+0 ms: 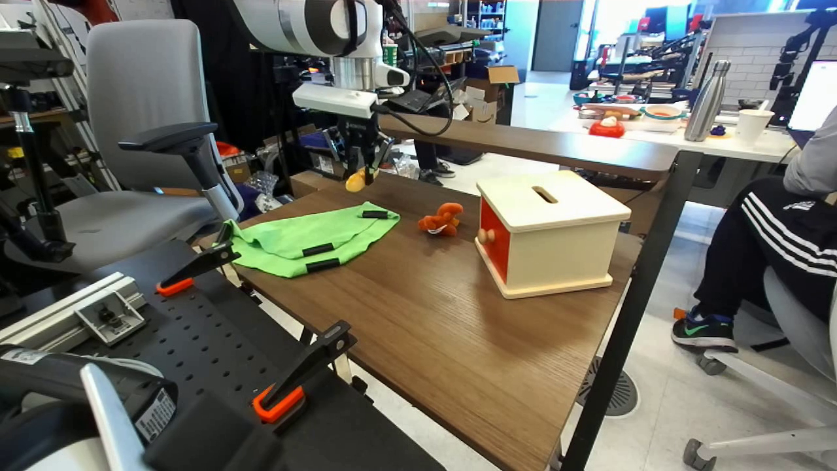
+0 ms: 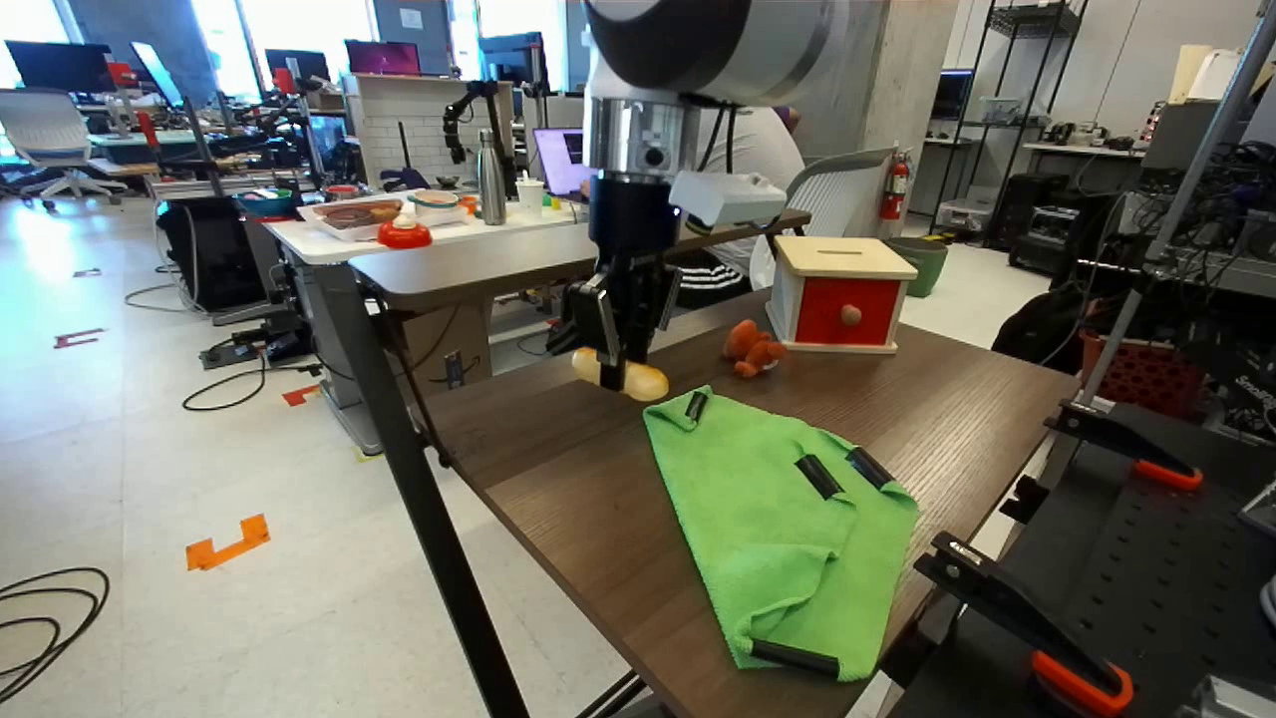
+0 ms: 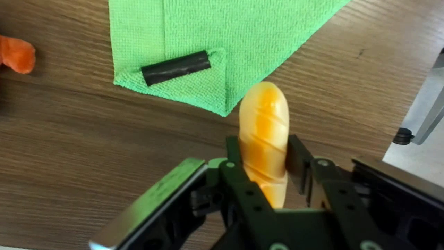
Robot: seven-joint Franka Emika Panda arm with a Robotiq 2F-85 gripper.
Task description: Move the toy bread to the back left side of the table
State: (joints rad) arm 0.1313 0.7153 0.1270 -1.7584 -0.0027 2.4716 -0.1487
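jaws: grasping toy bread (image 3: pixel 264 140) across its narrow width | held above tabletop (image 1: pixel 418 314) | height likely meant to avoid dragging

In an exterior view: green Nike swoosh (image 1: pixel 696 331) on shoe (image 1: pixel 713 335), R; barcode lbl (image 1: pixel 155 413) on blk casing (image 1: pixel 65 376), near L, txt illegible.
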